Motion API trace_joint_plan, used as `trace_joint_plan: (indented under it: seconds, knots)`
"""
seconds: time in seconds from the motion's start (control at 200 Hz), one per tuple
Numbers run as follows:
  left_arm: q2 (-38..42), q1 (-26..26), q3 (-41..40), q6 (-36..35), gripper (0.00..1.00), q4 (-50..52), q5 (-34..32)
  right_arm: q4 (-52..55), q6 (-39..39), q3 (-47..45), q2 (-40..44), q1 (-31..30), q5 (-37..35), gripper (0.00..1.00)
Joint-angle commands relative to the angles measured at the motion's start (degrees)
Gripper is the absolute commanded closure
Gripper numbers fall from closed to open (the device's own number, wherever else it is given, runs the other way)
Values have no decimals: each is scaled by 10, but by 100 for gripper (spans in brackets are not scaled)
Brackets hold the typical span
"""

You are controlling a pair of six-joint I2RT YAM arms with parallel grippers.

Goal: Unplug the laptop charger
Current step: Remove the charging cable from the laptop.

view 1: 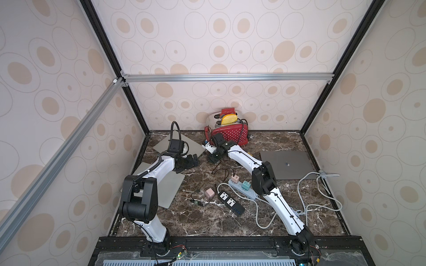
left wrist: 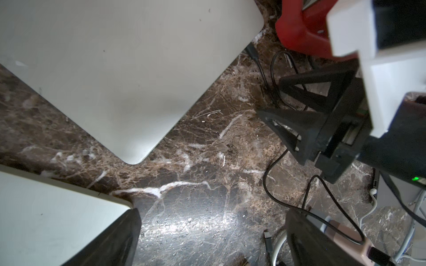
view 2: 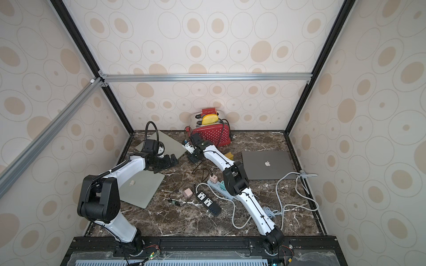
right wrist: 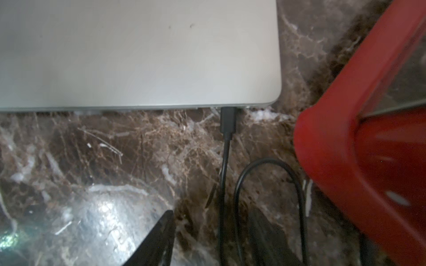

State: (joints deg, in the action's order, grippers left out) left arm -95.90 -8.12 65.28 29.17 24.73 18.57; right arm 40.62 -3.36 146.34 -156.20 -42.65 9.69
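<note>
A closed silver laptop (view 1: 196,145) (right wrist: 138,57) lies at the back left of the marble table. The laptop charger's black plug (right wrist: 228,119) (left wrist: 252,51) sits in the laptop's edge near a corner. Its thin black cable (right wrist: 223,172) runs back over the marble between my right gripper's fingers. My right gripper (view 1: 214,158) (right wrist: 216,239) is low beside that edge, jaws apart on either side of the cable and not touching it. My left gripper (view 1: 193,161) (left wrist: 212,237) hovers wide open over bare marble between two silver laptops, holding nothing.
A red toaster (view 1: 230,135) stands close behind my right gripper. A second silver laptop (view 1: 170,191) lies front left and a dark grey laptop (view 1: 285,163) on the right. Mid-table are a pale power strip (view 1: 242,187) with adapters, a black strip (view 1: 230,202), a pink cube (view 1: 209,193) and white cable loops (view 1: 309,202).
</note>
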Motion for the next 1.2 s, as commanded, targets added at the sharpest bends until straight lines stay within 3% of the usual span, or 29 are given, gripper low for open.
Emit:
trace_joint_plan:
  seconds: [0.0, 0.145, 0.28, 0.366, 0.586, 0.721, 0.931, 1.192]
  knots:
    - [10, 6, -2, 4, 1, -9, 4, -5, 24, 27, -19, -2, -7, 43]
    - [13, 9, -3, 9, 1, -16, 6, 33, 44, 73, -44, 1, -15, 41]
    - [21, 10, -3, 10, 1, -21, 5, 48, 55, 67, -49, 3, -7, 47]
    - [27, 10, -5, 8, 1, -20, 2, 59, 60, 65, -56, 3, -4, 71]
    - [38, 16, -12, 6, 1, -25, -1, 76, 58, 58, -52, 2, -8, 82]
    - [26, 16, -10, 4, 1, -34, 13, 79, 54, 40, -42, 0, -7, 100]
    - [-17, 16, 17, 3, 1, -38, 18, 38, 43, -66, 38, -5, -41, 100]
    - [-71, -16, 84, -30, 3, 18, -43, 16, 30, -173, 113, -5, -61, 100]
